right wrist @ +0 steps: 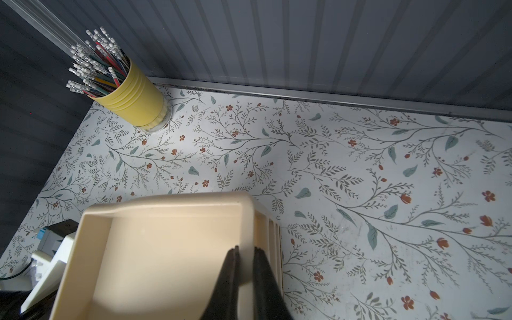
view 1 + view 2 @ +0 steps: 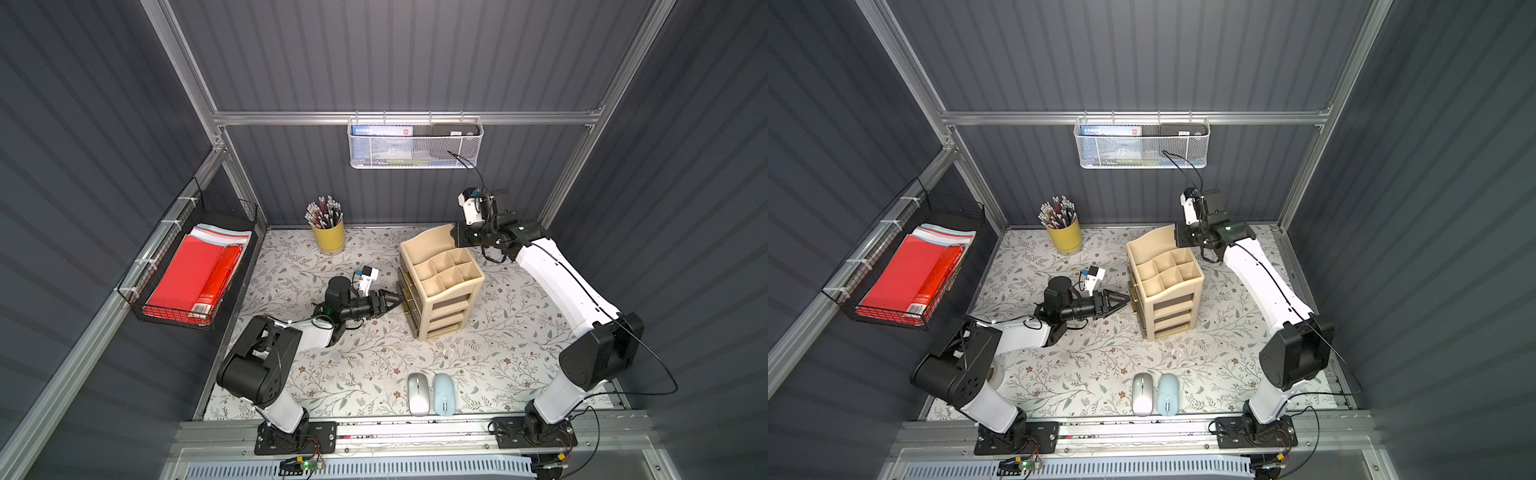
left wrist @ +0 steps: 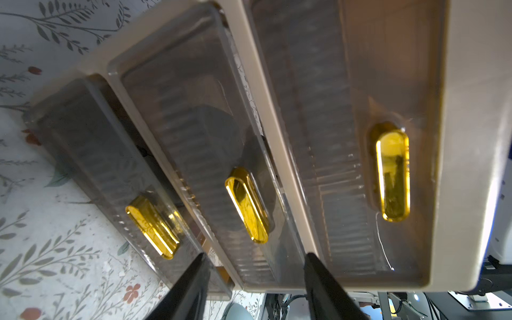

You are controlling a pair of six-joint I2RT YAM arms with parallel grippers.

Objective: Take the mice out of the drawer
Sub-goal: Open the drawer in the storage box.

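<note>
In both top views the organizer (image 2: 441,282) stands a little right of centre on the tabletop (image 2: 374,365), its drawer fronts facing 9 o'clock. Bare tabletop lies all round it, most of it toward 6 o'clock. There, close to the front edge, the silver mouse (image 2: 418,394) and the blue mouse (image 2: 444,394) lie just beside each other, long axes pointing to 12 o'clock. Both are smooth ovals, each with a thin line along the middle. The left hand (image 2: 400,297) reaches in from 9 o'clock, its tips near the fronts. The right hand (image 2: 454,240) meets the organizer's rear rim at 1 o'clock. A pencil cup (image 2: 328,239) stands at 11 o'clock by the back wall, well apart. In the left wrist view three smoked drawers carry gold handles. The hand's fingers are spread and released, with the middle drawer (image 3: 194,138) and its handle (image 3: 246,205) ahead of the gap, untouched. A dark rounded shape shows through that front, though I cannot tell what it is. In the right wrist view the hand is clenched on the organizer's thin rear wall, one finger on each face.
</note>
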